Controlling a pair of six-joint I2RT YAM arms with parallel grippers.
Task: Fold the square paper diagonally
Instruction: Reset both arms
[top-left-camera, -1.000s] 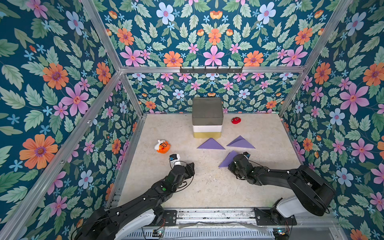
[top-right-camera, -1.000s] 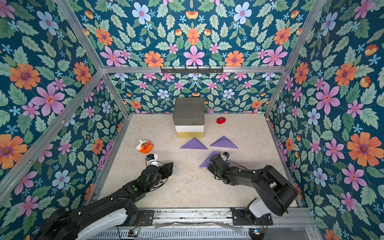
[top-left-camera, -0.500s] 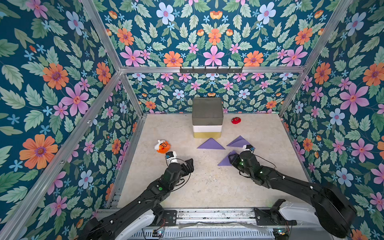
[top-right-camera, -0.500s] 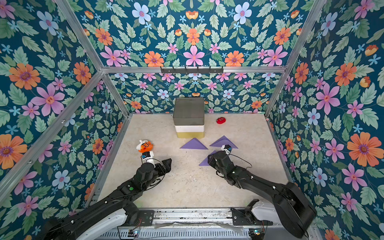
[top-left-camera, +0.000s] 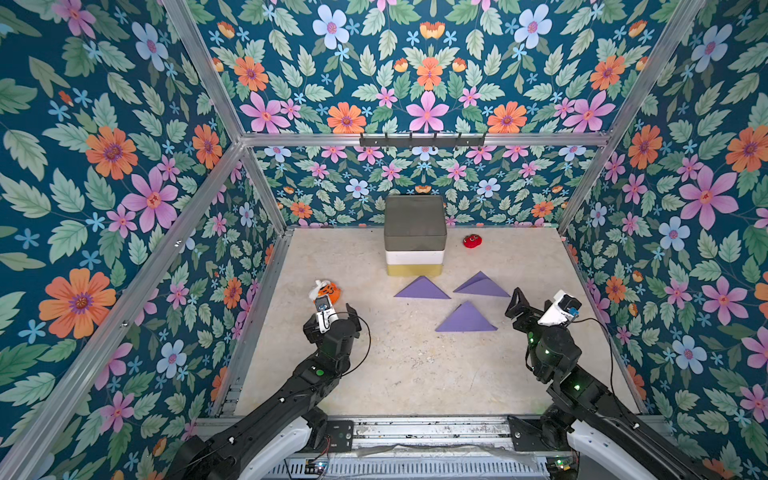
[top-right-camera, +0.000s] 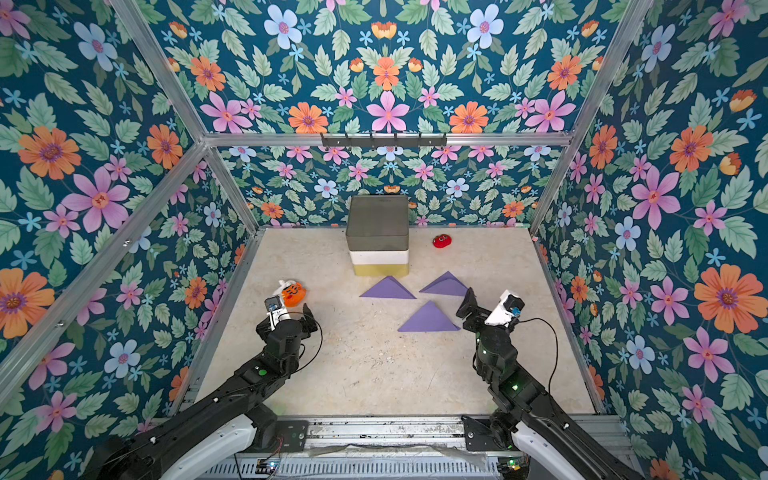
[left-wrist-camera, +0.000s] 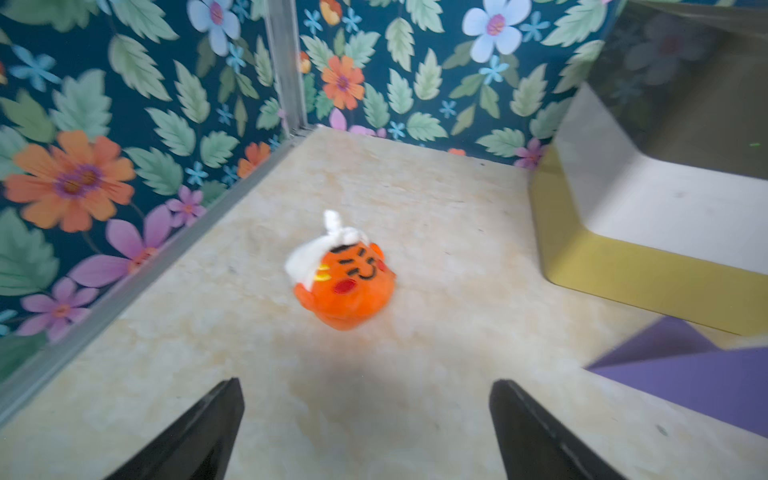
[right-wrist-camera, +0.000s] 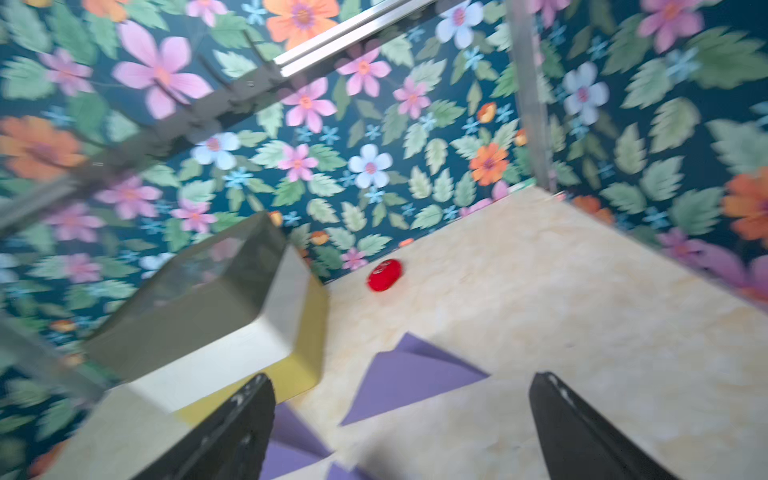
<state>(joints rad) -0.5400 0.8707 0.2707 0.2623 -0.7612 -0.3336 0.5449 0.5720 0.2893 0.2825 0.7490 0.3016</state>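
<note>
Left tool (left-wrist-camera: 365, 386) seen wide open, nothing held; right tool (right-wrist-camera: 401, 378) likewise spread, nothing held. Purple folded paper triangle (top-left-camera: 465, 319) laid on beige mottled counter (top-left-camera: 395, 374) between tools, touched by neither, open room around edges. 2 further purple paper triangles (top-left-camera: 422, 289) set behind, near stacked grey, white, yellow boxes (top-left-camera: 414, 237).

There are three papers (top-left-camera: 422, 289) (top-left-camera: 482, 286) (top-left-camera: 466, 319) (all purple triangles), two toys (top-left-camera: 328, 292) (top-left-camera: 472, 240), one orange and one red, one box (top-left-camera: 415, 220) and two grippers (left-wrist-camera: 365, 419) (right-wrist-camera: 399, 419).

Layout on the table (top-left-camera: 415, 374)
Stacked boxes (top-left-camera: 415, 224) stood at the back, 3 folded papers (top-left-camera: 465, 320) before them, a plush toy (top-left-camera: 328, 291) left, a small toy (top-left-camera: 472, 240) right.
</note>
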